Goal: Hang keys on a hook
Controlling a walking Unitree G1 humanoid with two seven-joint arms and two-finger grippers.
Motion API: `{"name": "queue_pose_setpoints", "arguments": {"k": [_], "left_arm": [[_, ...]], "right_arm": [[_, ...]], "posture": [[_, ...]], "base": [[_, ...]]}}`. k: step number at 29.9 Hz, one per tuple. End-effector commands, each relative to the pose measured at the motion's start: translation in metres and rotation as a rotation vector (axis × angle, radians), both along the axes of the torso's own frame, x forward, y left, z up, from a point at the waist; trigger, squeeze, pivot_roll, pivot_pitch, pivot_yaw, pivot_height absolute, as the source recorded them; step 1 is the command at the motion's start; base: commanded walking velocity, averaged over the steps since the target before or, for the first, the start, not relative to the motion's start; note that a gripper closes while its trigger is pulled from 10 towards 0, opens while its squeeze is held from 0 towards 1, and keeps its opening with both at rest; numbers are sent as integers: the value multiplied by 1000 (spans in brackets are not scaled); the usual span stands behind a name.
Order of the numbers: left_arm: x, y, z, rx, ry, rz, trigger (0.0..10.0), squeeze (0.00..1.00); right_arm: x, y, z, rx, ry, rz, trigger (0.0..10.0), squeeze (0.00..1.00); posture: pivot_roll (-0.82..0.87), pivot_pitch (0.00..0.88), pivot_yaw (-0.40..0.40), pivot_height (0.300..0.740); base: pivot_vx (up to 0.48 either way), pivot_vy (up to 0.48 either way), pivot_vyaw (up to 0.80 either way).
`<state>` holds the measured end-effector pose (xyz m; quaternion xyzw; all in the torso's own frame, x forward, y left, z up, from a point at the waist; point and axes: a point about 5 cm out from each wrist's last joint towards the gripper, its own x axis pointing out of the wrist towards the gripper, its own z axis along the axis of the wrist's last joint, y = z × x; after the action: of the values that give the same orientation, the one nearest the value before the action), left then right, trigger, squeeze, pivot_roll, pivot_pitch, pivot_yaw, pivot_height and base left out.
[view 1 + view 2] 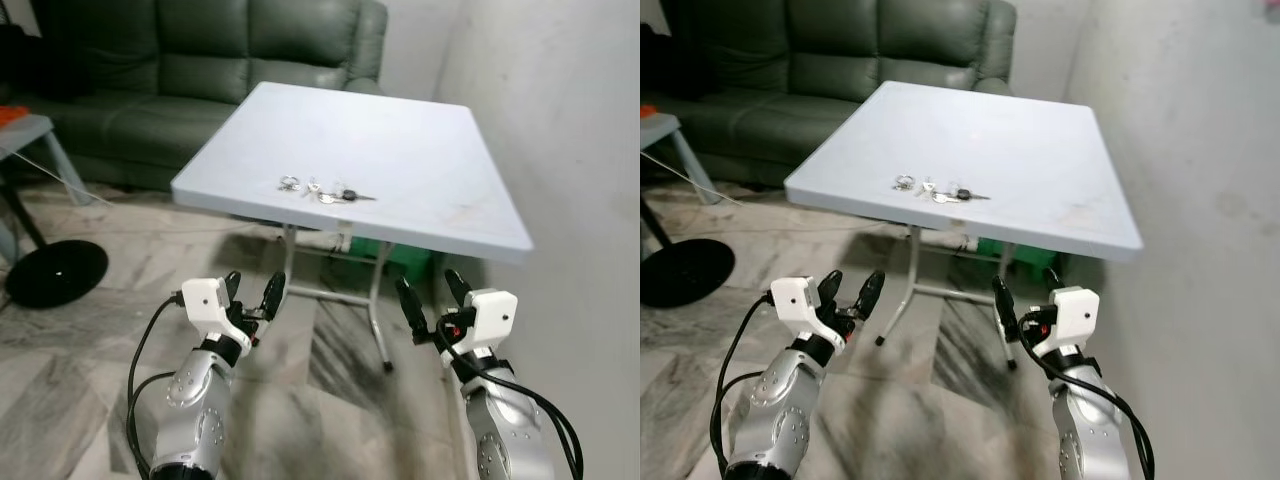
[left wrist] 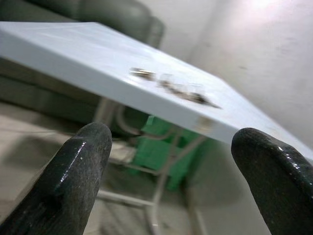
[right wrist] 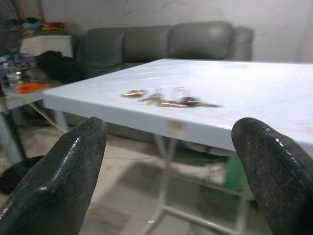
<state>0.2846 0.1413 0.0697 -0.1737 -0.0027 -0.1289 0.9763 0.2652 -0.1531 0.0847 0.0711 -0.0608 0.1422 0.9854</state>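
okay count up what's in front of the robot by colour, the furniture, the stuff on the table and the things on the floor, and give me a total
White: 2, the table and the small side table at the left
Dark green: 1, the sofa
Bright green: 1, the box under the table
Black: 1, the round base on the floor
Silver: 1, the keys on the table
Total: 6

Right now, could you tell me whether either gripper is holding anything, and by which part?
Nothing is held. The left gripper and right gripper are both open, short of the table; the keys lie on it.

Home living room: green sofa (image 1: pixel 200 70), folding table (image 1: pixel 420 150)
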Motion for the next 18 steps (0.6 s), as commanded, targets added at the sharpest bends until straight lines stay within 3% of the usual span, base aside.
{"name": "queue_pose_setpoints", "arguments": {"k": [1,18], "left_arm": [[1,1,2,0,-7,7,10000,0],[2,-1,2,-6,-4,6,10000,0]], "right_arm": [[3,1,6,-3,-23,12,10000,0],[4,1,6,-10,-19,13,10000,0]], "posture": [[46,0,-84,740],[45,0,-90,740]], "base": [[386,281,0],[371,304,0]]}}
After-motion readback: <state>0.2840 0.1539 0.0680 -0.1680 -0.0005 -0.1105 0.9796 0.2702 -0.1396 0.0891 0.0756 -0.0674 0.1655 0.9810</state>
